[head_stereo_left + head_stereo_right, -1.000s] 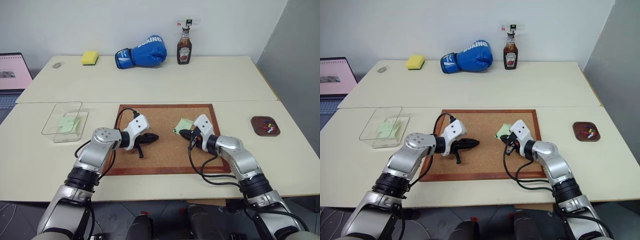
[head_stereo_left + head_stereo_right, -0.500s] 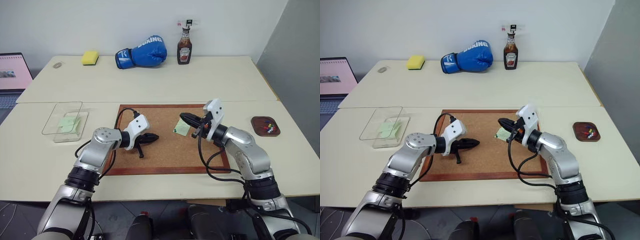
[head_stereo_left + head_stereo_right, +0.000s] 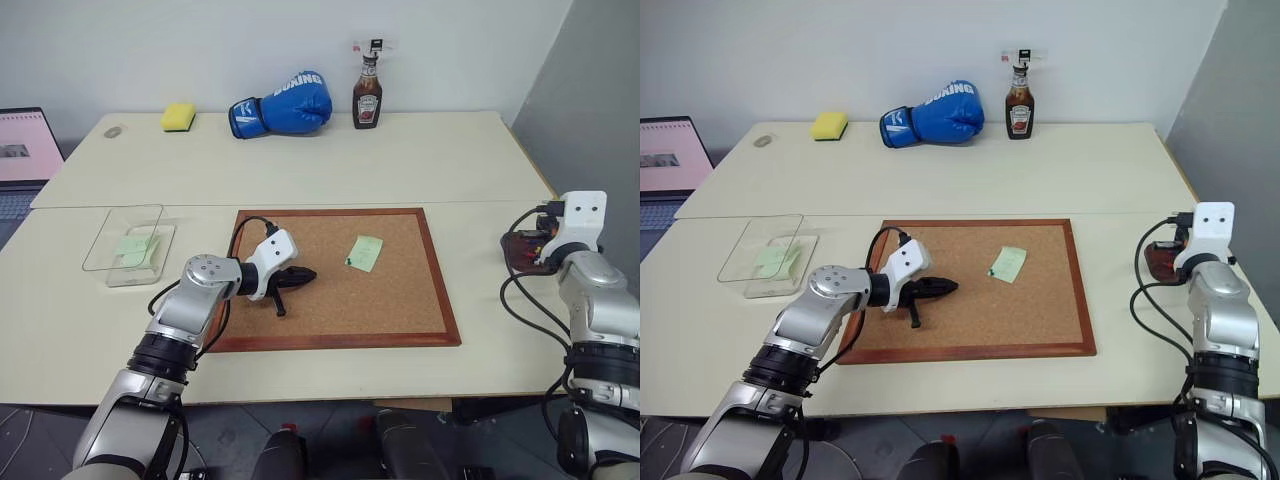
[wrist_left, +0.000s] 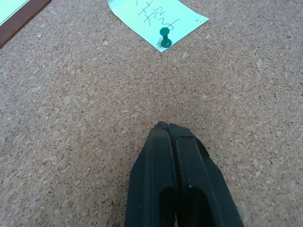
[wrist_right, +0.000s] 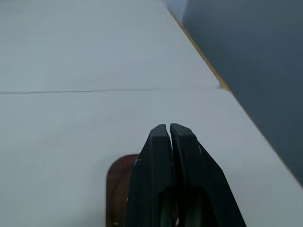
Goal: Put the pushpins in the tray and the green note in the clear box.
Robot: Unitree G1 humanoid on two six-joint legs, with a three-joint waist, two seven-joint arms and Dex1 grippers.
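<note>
Right gripper [image 5: 169, 130] closed, empty, over tray [image 5: 118, 187]; left gripper [image 4: 167, 126] closed on corkboard [image 3: 400, 300] near pinned green note [image 3: 365, 253]

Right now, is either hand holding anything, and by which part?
Left hand: shut over the corkboard, holding nothing. Right hand: shut above the tray; whether a pushpin is pinched between its tips cannot be told.

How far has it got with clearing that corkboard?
One green note already lies in the clear box, and some pushpins sit in the tray, where the shut right gripper now hovers. Left: another green note is on the corkboard, held by a green pushpin. The left gripper is shut, empty.
</note>
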